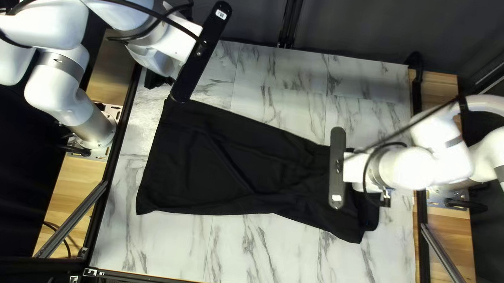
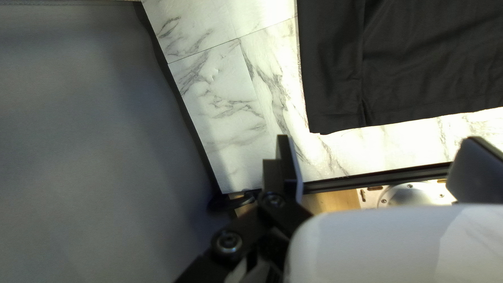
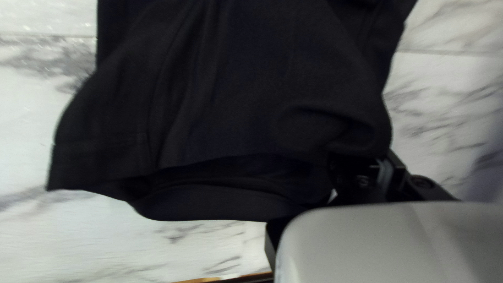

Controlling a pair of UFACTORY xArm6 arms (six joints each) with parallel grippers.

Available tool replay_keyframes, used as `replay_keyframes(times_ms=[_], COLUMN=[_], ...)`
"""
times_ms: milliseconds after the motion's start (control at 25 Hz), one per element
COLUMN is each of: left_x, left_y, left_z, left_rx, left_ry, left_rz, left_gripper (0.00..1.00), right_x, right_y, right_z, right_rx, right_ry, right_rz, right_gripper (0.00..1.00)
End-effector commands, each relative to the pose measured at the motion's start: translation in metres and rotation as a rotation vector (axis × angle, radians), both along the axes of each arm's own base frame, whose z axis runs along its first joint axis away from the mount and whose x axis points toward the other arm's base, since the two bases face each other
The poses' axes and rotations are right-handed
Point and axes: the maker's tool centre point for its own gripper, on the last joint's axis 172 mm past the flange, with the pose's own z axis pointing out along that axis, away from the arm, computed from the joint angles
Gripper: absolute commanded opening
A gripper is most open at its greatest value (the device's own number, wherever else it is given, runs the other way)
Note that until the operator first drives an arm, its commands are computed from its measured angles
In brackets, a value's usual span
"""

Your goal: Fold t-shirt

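Observation:
The black t-shirt (image 1: pixel 217 163) lies as a long, wrinkled strip, broad end at the left of the top left view. My left gripper (image 1: pixel 155 79) hangs beyond its far left corner. My right gripper (image 1: pixel 355 169) is over the narrow end, fingertips hidden. In the left wrist view, my left gripper (image 2: pixel 380 160) has its fingers wide apart, holding nothing, with the shirt (image 2: pixel 414 57) ahead. In the right wrist view, the cloth (image 3: pixel 236 105) overlaps my right gripper (image 3: pixel 330 202); whether it is gripped is unclear.
Marble-patterned table (image 1: pixel 249 258) shows on the near side of the shirt and beyond it. A dark curtain (image 1: pixel 359 19) hangs behind the far edge. Metal frame bars (image 1: pixel 72 218) run along the table's sides.

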Motion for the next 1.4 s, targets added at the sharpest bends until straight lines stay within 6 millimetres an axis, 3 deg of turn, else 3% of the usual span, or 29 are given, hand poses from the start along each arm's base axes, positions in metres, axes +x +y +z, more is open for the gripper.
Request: replay_keyframes(times_ms=[40,280,520,1080,1280,1400], left_x=[0.000,0.000,0.000,0.000,0.000,0.000], left_y=[0.000,0.000,0.000,0.000,0.000,0.000], left_z=[0.000,0.000,0.000,0.000,0.000,0.000], left_rx=[0.000,0.000,0.000,0.000,0.000,0.000], left_ry=[0.000,0.000,0.000,0.000,0.000,0.000], left_rz=[0.000,0.000,0.000,0.000,0.000,0.000], left_gripper=[1.00,1.00,1.00,1.00,1.00,1.00], right_x=[0.000,0.000,0.014,0.014,0.029,0.035], right_y=[0.000,-0.003,0.000,0.001,0.019,0.035], right_z=[0.000,0.002,0.054,0.050,0.058,0.051], right_rx=[-0.004,-0.003,-0.144,-0.222,-0.235,-0.257], right_ry=[-0.001,0.004,-0.026,-0.030,-0.030,-0.024], right_rz=[0.003,-0.002,0.034,0.092,0.146,0.189], right_gripper=[0.00,0.00,0.00,0.00,0.00,0.00])
